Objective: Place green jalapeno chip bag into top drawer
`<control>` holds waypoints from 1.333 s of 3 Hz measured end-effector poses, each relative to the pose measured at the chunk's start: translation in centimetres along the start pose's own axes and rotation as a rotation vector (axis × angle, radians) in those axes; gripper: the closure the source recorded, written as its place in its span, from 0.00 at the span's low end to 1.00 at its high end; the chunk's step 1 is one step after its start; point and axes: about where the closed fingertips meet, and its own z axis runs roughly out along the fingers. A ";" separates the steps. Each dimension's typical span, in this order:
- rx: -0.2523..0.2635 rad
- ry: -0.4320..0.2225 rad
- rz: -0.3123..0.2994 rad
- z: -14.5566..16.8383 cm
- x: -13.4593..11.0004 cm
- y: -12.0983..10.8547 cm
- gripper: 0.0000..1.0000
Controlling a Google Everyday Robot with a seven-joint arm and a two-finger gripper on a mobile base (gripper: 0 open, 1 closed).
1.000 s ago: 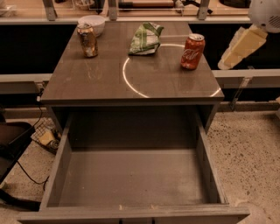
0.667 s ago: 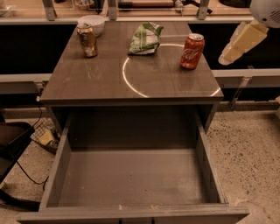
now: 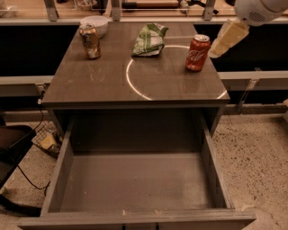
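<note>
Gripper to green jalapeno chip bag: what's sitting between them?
In the camera view, the red soda can stands between the gripper, hovering right of the countertop, and the green jalapeno chip bag; the rest is bare.

The gripper (image 3: 228,39) is hanging in the upper right of the frame, and the white arm (image 3: 261,10) above it is running off the top edge. The bottom edge is cutting the top drawer (image 3: 135,184) across its front panel. The brown can (image 3: 90,41) is hiding part of the white bowl (image 3: 101,22). The print on the green jalapeno chip bag (image 3: 150,39) is blurring beyond reading.
</note>
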 end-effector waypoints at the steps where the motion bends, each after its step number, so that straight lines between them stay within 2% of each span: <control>1: 0.027 -0.066 -0.008 5.2 -1.7 -2.8 0.00; 2: 0.020 -0.112 0.028 10.1 -3.1 -4.2 0.00; 3: 0.013 -0.131 0.132 17.9 -6.2 -4.5 0.00; 4: 0.011 -0.131 0.136 18.0 -6.2 -4.4 0.00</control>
